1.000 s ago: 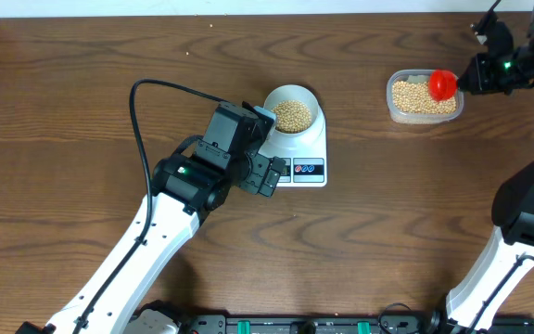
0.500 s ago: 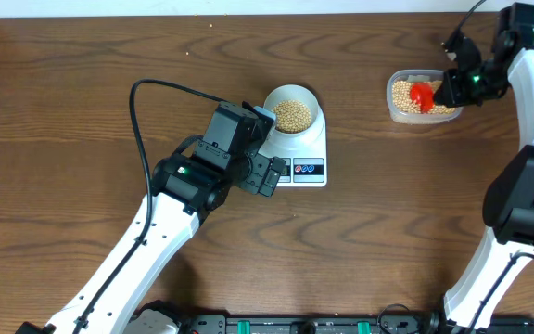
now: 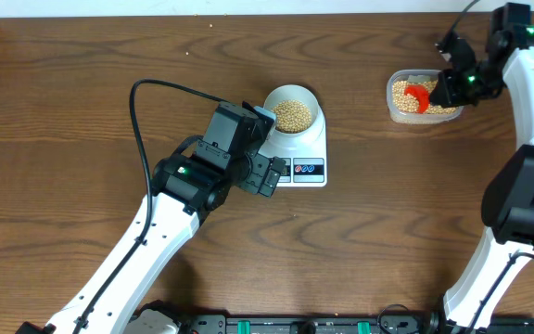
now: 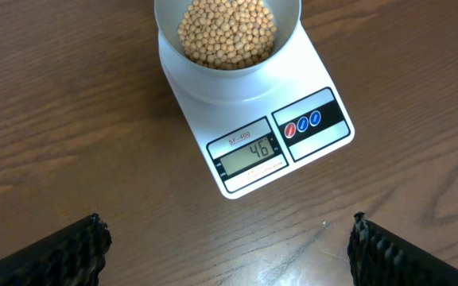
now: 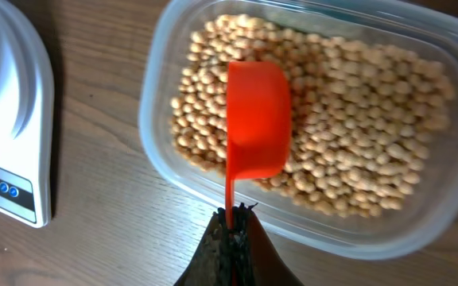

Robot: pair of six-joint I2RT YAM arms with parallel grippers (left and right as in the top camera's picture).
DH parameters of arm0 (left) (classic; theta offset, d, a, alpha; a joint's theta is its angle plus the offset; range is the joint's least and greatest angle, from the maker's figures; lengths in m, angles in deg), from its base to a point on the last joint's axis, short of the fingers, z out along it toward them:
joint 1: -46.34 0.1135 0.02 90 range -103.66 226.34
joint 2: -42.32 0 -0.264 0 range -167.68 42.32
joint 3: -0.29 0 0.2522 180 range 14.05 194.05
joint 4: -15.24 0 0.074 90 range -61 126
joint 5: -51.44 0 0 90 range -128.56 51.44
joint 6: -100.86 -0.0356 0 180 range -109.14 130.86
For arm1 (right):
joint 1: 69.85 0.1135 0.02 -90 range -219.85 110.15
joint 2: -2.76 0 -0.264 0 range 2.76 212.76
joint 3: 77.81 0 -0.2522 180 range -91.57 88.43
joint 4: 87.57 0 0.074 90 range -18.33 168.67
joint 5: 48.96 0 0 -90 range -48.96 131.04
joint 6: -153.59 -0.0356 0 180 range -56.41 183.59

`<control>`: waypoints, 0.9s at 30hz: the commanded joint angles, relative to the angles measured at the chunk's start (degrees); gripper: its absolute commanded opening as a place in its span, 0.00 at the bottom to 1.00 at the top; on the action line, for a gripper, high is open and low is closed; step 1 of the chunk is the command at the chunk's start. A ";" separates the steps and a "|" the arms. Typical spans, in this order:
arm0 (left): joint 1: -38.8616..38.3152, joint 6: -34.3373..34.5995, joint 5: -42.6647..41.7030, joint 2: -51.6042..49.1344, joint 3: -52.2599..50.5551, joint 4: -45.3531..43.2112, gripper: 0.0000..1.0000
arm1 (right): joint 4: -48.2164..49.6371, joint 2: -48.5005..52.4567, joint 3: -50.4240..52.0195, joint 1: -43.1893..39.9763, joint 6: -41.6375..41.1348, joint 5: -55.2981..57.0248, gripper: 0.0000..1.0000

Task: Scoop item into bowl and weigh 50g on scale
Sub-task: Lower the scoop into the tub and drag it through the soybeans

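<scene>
Our right gripper (image 5: pixel 230 237) is closed on the thin handle of the orange scoop (image 5: pixel 257 119), and the handle comes straight out from between the fingers. The cup of the scoop lies over the loose beans (image 5: pixel 356 135) in the clear plastic container (image 5: pixel 154 119), which stands near the far right corner of the desk. We see no beans on the orange surface. We cannot tell whether the cup is pushed into the heap or only rests on it.

The bowl (image 4: pixel 291 38) stands on the scale (image 4: pixel 205 119), around the middle of the desk and closer to the far edge. It already holds a good heap of beans. The display (image 4: pixel 249 150) shows 46, so we judge that only a small portion is missing.

The coming move turns on one relation: the bowl lies to the left of the right gripper, well apart from it and a little nearer to the front edge. The long axis of the scoop, seen from overhead, runs roughly along the far edge, with the cup already pointing to the bowl's side. So a small load can travel leftward with the cup first, kept level.

Our left gripper (image 4: pixel 233 253) is much nearer to the scale, just to the left of it. Its jaws stand wide apart and hold nothing, so the right arm must do the carrying.
</scene>
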 commanded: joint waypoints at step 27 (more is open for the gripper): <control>0.20 0.09 0.72 -0.44 -0.02 0.09 0.98 | 0.17 -2.12 -0.98 -7.30 2.36 -18.23 0.01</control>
